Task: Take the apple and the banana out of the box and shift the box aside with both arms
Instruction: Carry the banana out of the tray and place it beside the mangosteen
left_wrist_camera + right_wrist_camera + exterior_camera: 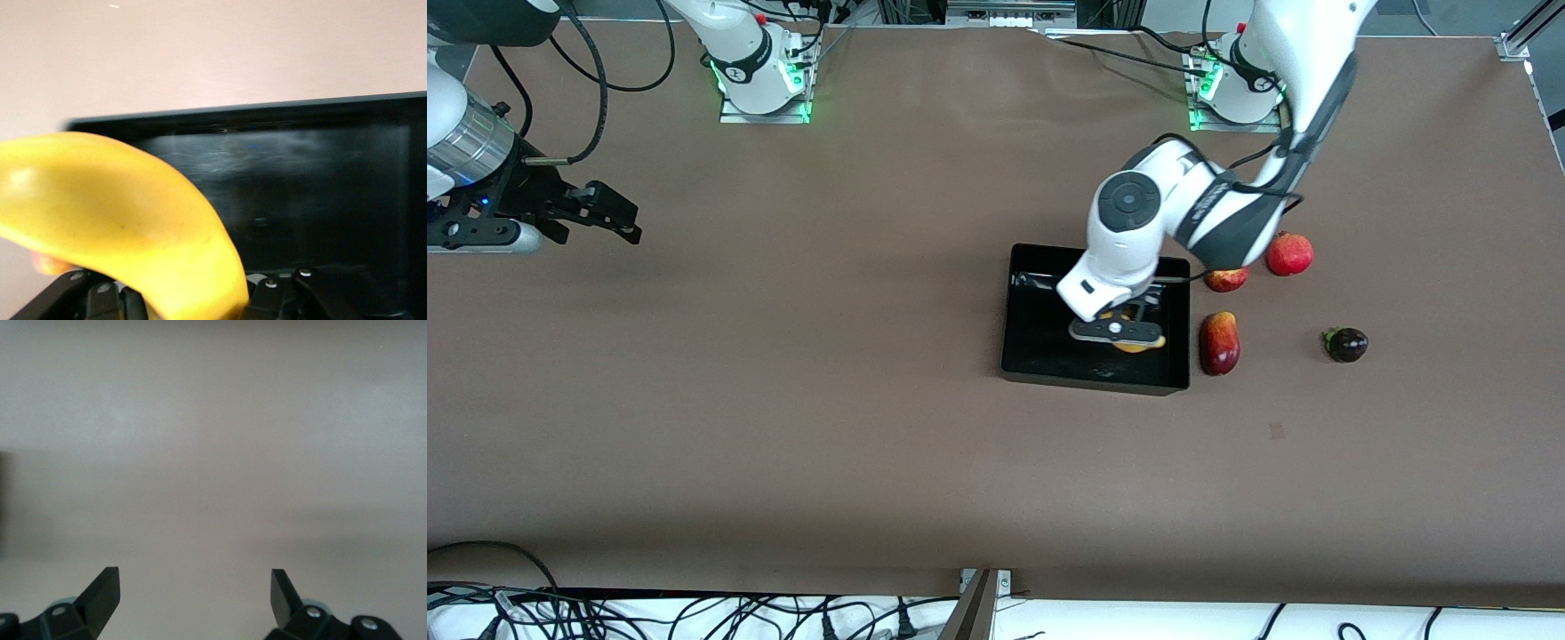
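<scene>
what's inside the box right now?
Inside the box nothing shows; the banana is gripped in the left claw high over the box's floor. That arm hides part of the floor, so anything under it cannot be seen. The right claw waits.

A wide brown bench (783, 427) fills the room's middle; black cables (694, 618) tangle on white flooring (1183, 622) along its near edge.

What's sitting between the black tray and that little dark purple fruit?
The mango, right beside the black tray, then bare table up to the purple fruit. The front view shows it.
</scene>
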Robot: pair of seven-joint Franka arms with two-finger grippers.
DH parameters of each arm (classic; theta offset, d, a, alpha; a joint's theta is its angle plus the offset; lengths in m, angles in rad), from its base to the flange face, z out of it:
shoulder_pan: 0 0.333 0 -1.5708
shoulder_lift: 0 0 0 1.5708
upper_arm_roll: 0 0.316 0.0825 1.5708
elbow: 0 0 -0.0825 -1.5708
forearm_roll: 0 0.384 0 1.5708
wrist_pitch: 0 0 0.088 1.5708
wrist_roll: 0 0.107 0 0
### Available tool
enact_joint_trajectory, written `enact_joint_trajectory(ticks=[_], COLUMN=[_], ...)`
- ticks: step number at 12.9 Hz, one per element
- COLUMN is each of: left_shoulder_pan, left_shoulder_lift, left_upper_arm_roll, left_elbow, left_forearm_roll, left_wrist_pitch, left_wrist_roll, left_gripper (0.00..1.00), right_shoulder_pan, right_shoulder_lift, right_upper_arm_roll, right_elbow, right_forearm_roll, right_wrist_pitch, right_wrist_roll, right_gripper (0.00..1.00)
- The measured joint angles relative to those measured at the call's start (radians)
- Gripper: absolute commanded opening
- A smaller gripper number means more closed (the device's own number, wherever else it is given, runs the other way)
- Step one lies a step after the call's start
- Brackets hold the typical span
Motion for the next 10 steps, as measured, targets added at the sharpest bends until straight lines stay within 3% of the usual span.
enact_joint_trajectory(ticks=[5,9,10], left_shoulder_pan=[0.239,0.414,0.456], left_shoulder_lift=[0.001,0.108,0.144], left_upper_arm_roll=[0.005,0.007,0.008], left_elbow=[-0.02,-0.034,-0.035], left_forearm_roll=[0.0,0.0,0.0], left_wrist_pitch=[-0.053,0.009,0.046], left_wrist_roll=[0.407,0.676,0.738], left_gripper=[0.0,0.0,0.12], right_shoulder_pan=[0.003,0.006,0.006], right_shoulder_lift=[0.001,0.045,0.07], right_upper_arm_roll=[0.013,0.02,0.02], right_elbow=[0.0,-0.002,-0.004], right_forearm_roll=[0.0,0.0,0.0], right_wrist_pitch=[0.005,0.014,0.014], right_wrist_roll=[0.0,-0.001,-0.004], right_gripper=[1.0,1.0,1.0])
